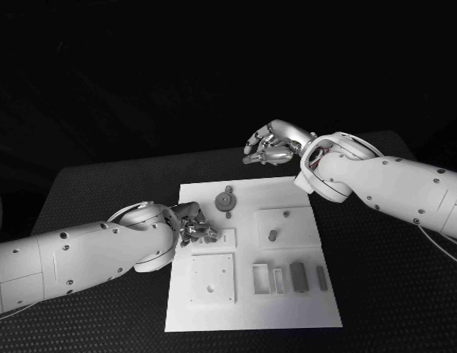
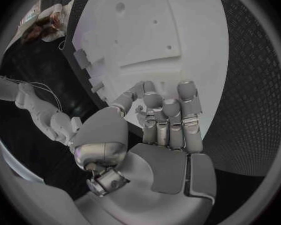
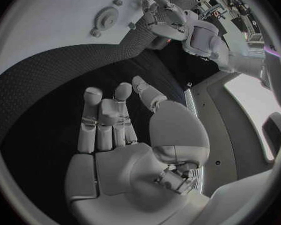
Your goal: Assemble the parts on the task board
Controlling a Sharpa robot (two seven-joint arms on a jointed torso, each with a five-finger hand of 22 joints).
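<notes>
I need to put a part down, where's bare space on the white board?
Bare strip along the task board near edge, below the square plate and slotted blocks. Crowded near the gear, where the left hand sits.

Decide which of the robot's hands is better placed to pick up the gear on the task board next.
Left. The left hand hovers over the task board edge, beside the gear. The right hand is off the board, over bare table.

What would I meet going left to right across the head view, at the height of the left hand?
Left arm → left hand at the task board's left edge → small peg standing on a raised square plate → right arm.
</notes>
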